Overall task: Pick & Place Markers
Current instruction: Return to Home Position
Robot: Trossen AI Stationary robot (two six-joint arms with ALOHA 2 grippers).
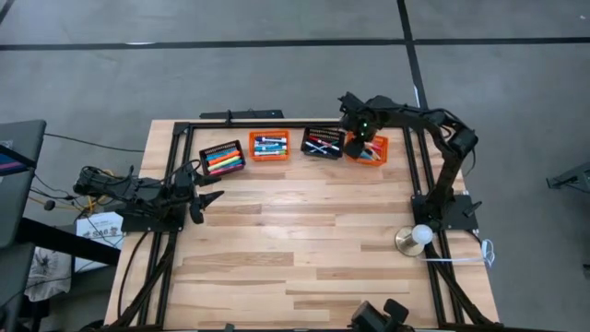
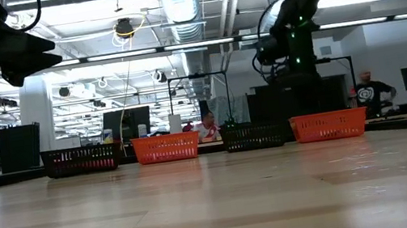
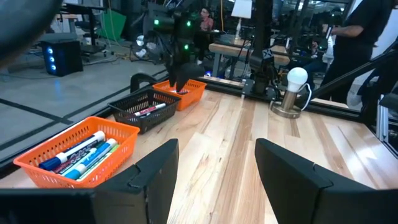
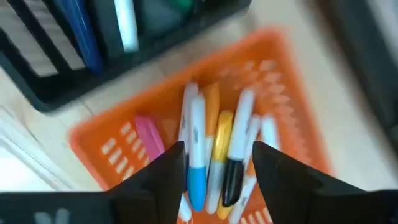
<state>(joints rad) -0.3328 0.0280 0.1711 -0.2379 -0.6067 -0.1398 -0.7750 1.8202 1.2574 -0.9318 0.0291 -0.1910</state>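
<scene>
Four slatted baskets holding markers stand in a row along the table's far edge. My right gripper (image 1: 361, 144) hangs open over the rightmost orange basket (image 1: 380, 155). In the right wrist view its fingers (image 4: 163, 177) straddle a bunch of markers (image 4: 214, 149) lying in that basket (image 4: 112, 152): a white one with a blue cap, a yellow one and a white one with a black cap. A pink marker (image 4: 148, 137) lies beside them. My left gripper (image 1: 212, 197) waits open above the table's left side, pointing right.
The black basket (image 1: 222, 157), the orange basket (image 1: 269, 145) and a second black basket (image 1: 323, 141) stand left of the rightmost one. A white bulb on a round base (image 1: 419, 237) sits near the right edge. Black frame rails (image 1: 419, 166) border the table. Bare wood (image 1: 304, 240) fills the middle.
</scene>
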